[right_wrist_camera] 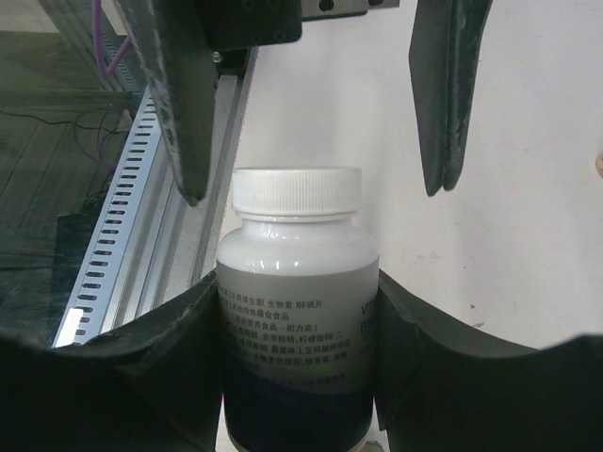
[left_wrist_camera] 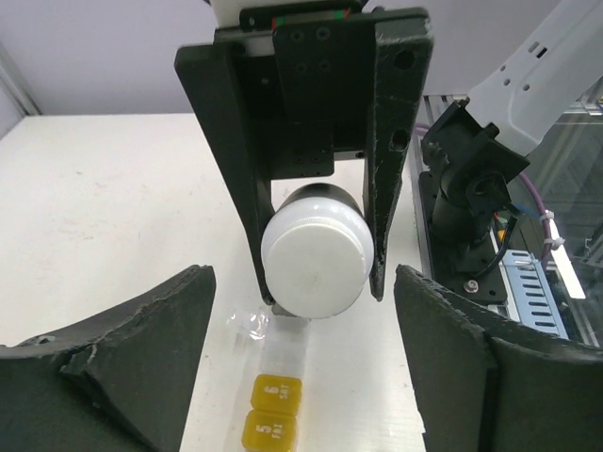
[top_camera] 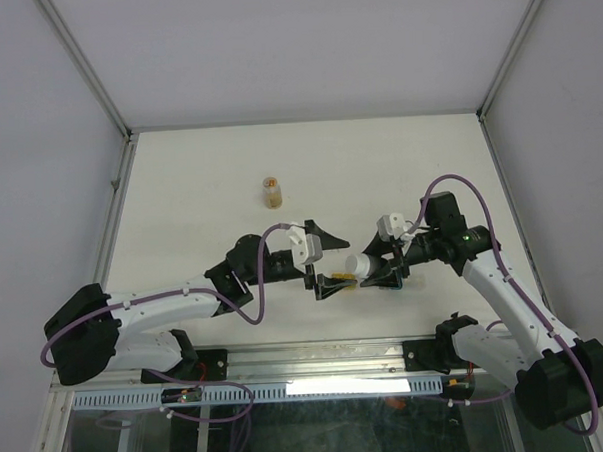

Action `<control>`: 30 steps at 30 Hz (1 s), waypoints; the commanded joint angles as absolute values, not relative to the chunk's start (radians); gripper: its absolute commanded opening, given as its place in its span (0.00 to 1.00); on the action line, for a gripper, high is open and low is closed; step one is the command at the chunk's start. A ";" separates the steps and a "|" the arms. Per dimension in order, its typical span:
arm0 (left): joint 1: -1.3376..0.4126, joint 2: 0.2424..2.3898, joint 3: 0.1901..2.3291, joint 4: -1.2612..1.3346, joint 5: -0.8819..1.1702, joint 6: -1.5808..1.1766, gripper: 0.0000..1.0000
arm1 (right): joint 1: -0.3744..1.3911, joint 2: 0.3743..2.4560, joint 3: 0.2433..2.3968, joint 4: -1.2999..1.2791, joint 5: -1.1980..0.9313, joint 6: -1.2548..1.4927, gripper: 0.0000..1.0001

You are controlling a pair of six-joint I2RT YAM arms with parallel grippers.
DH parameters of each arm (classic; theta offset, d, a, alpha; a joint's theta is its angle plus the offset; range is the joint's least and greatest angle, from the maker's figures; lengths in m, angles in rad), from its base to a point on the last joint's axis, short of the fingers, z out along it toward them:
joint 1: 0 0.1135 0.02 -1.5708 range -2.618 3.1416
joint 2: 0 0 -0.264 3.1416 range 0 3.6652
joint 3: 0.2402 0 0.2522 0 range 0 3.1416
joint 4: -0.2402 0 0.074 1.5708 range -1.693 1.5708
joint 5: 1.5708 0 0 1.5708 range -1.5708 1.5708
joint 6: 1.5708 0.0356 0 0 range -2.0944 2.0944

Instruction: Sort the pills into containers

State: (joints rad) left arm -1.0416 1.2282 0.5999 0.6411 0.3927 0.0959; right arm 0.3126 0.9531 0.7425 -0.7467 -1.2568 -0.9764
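Near the containers (left_wrist_camera: 272, 414), right hand (top_camera: 382, 271) pinches bottle (right_wrist_camera: 297, 320); left hand (top_camera: 331, 259) spread by cap (left_wrist_camera: 314, 264). Misaligned closure could knock bottle loose.

I am looking into a robotics lab cell: white walls (top_camera: 294, 46) are enclosing a white desk (top_camera: 199, 170), aluminium framing (top_camera: 82, 63) is edging it, a slotted cable duct (top_camera: 119, 397) running along the front.

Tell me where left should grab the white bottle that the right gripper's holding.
Grip the cap by its round side wall, coming end-on along the axis. The right gripper is shut on the body of the white bottle, so only the cap juts free, facing the open left gripper.
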 commanded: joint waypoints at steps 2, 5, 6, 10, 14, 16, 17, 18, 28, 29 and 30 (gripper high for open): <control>-1.023 1.257 0.656 0.652 0.433 0.101 0.72 | 0.320 0.948 0.781 -0.744 -1.272 -1.005 0.00; -1.020 1.260 0.653 0.666 0.441 0.087 0.68 | 0.322 0.949 0.781 -0.744 -1.271 -1.005 0.00; -1.019 1.260 0.652 0.672 0.440 0.081 0.67 | 0.321 0.949 0.780 -0.744 -1.270 -1.005 0.00; -1.019 1.258 0.641 0.706 0.436 0.055 0.67 | 0.321 0.950 0.781 -0.745 -1.271 -1.004 0.00; -1.019 1.263 0.637 0.730 0.433 0.032 0.66 | 0.321 0.950 0.781 -0.744 -1.270 -1.004 0.00; -1.020 1.269 0.642 0.733 0.435 0.024 0.62 | 0.321 0.950 0.781 -0.745 -1.269 -1.003 0.00; -1.019 1.272 0.645 0.732 0.436 0.021 0.62 | 0.321 0.948 0.781 -0.745 -1.270 -1.003 0.00; -1.019 1.276 0.646 0.733 0.436 0.018 0.60 | 0.321 0.949 0.780 -0.745 -1.270 -1.003 0.00; -1.019 1.298 0.660 0.729 0.435 -0.034 0.32 | 0.322 0.948 0.783 -0.744 -1.266 -0.999 0.00; -1.020 1.296 0.661 0.731 0.430 -0.046 0.31 | 0.322 0.948 0.782 -0.744 -1.263 -0.997 0.00; -1.019 1.294 0.658 0.734 0.426 -0.060 0.28 | 0.323 0.949 0.782 -0.743 -1.261 -0.996 0.00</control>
